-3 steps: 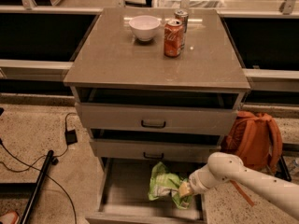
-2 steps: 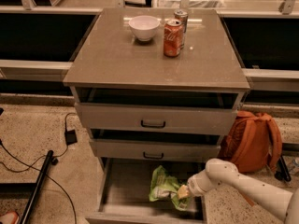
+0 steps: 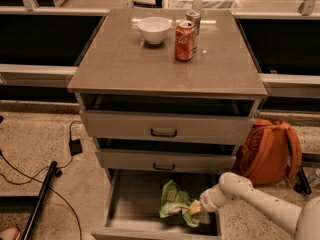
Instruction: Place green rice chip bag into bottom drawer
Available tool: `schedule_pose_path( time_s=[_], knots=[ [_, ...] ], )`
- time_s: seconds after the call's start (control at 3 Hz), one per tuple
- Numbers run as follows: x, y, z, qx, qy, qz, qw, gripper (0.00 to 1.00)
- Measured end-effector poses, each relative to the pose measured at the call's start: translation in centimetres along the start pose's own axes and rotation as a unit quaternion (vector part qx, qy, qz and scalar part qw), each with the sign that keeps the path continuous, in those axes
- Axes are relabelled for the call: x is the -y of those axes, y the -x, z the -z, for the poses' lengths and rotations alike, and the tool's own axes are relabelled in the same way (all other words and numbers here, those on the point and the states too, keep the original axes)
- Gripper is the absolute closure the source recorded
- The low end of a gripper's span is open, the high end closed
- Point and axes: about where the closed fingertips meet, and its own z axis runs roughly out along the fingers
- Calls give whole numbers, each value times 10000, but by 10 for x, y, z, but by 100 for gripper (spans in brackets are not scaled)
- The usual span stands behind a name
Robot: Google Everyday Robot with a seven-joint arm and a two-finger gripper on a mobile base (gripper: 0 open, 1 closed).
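Green rice chip bag (image 3: 175,205) lies in the bottom drawer (image 3: 134,198), claw (image 3: 195,208) at its right end, and I can't tell whether it's gripping.

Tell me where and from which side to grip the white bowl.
Pinch the white bowl by its rim, coming straight down: it stands upright, mouth open, and its left rim is free, while the orange soda can stands to its right. The gripper is low, at the green rice chip bag in the bottom drawer.
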Motion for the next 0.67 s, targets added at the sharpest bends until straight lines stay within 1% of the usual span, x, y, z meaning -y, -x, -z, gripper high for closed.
schedule_pose_path(
  time_s=[0.67],
  knots=[
    [0,0,0,0,0,0,10000,14]
  ],
)
